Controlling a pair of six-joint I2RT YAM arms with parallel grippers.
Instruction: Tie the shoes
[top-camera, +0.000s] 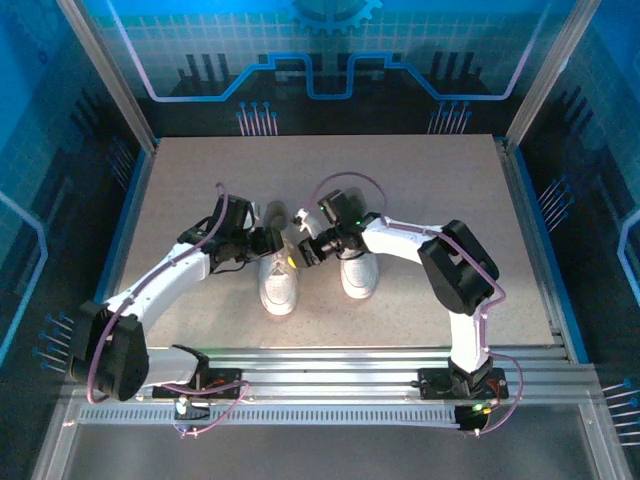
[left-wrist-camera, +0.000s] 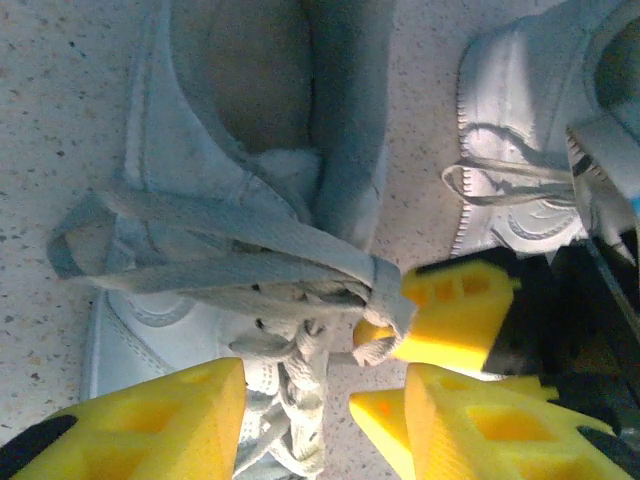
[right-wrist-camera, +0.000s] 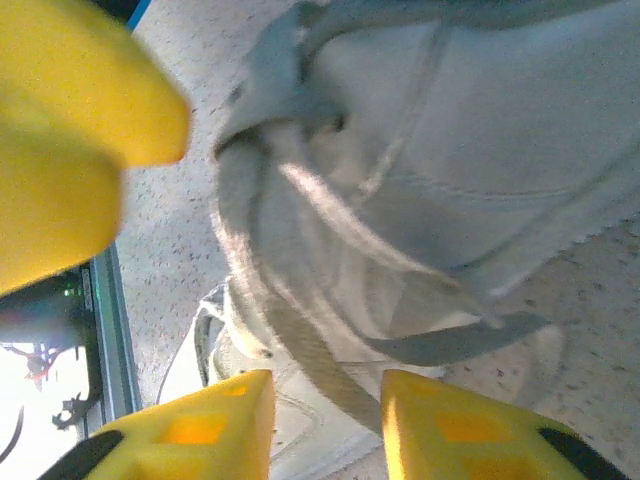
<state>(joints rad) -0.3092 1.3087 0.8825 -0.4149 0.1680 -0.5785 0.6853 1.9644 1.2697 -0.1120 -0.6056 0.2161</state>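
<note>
Fingers of both arms meet over the left-hand shoe (top-camera: 280, 292), which lies on the speckled surface (top-camera: 430, 180) just ahead of the arms' bases. That shoe and its mate, the right-hand shoe (top-camera: 358, 276), sit side by side and a little apart. Their long axes run near to far, and the toes seem to point toward the bases. The left fingers (top-camera: 272, 245) come in from the shoe's left. The right fingers (top-camera: 305, 252) come in from the gap between the two shoes, with that arm's forearm passing over the right-hand shoe. Both pairs are at the lacing, about equally near.

From the left wrist, the left fingers (left-wrist-camera: 150, 420) are spread wide and straddle the crossings (left-wrist-camera: 285, 400) on the tongue, clamping nothing. A flat lace band (left-wrist-camera: 230, 245) runs across the shoe. It starts at a loop (left-wrist-camera: 85, 238) on one side and finishes in a short end (left-wrist-camera: 385, 305) draped over one of the right fingers (left-wrist-camera: 455, 310).

From the right wrist, the right fingers (right-wrist-camera: 470, 430) are partly spread with a gap showing. A lace strand (right-wrist-camera: 320, 375) runs through that gap, and I cannot tell whether they touch it. As I judge it, the coming move turns on that strand lying crosswise to the shoe, ready to be drawn sideways, away from the loop.
</note>
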